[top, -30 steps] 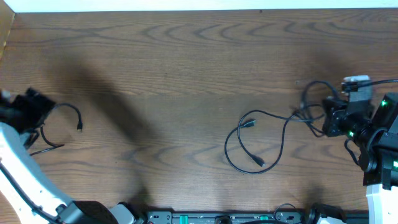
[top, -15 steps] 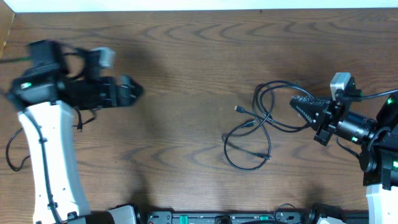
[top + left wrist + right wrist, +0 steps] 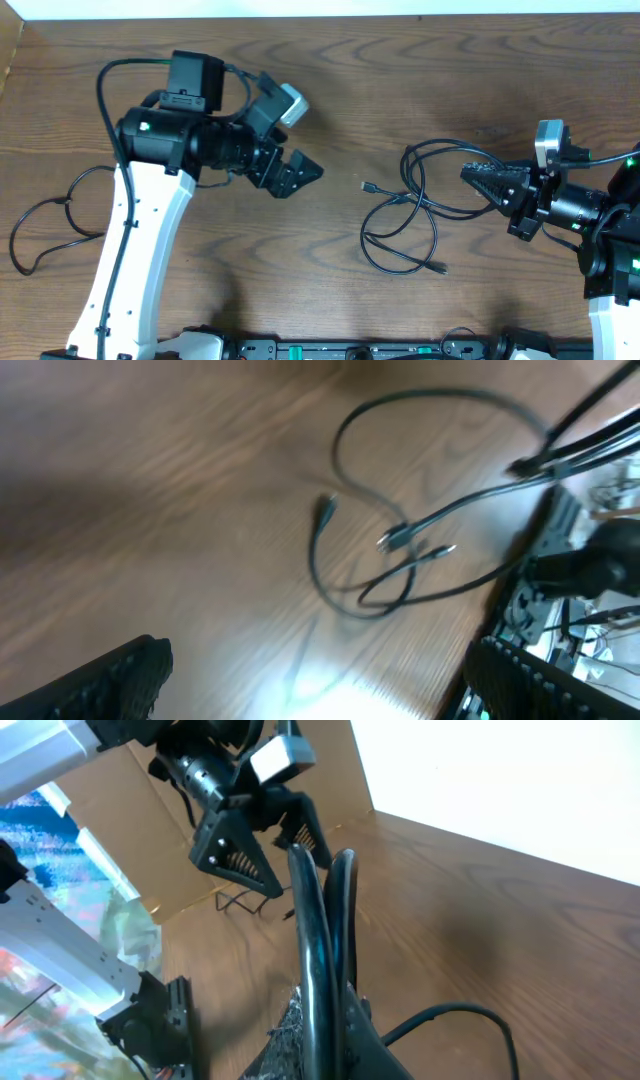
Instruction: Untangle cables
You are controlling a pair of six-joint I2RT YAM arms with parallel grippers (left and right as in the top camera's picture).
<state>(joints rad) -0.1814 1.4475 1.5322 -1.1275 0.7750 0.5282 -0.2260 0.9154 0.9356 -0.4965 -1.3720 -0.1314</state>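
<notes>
Left jaws: spread wide and empty, held over the desk left of the middle, tips turned toward the tangle.
Right jaws: clenched on strands of the cables at the right side of the desk, the strands running out leftward from between the tips.
Cables: thin black cords crossing one another right of the middle, between the two sets of jaws; one loop arches toward the far edge and a wider loop lies toward the near edge.
Plug ends: one small plug lies at the left fringe of the tangle, nearest the left jaws; another plug rests at the near right of the wider loop.
Loose cord: a separate thin black loop near the left edge of the desk, just beside the left arm and well apart from the tangle.
Left wrist view: blurred, but the crossing loops show on the wood between the two spread fingers.
Right wrist view: two glossy black strands rise side by side out of the grip.
</notes>
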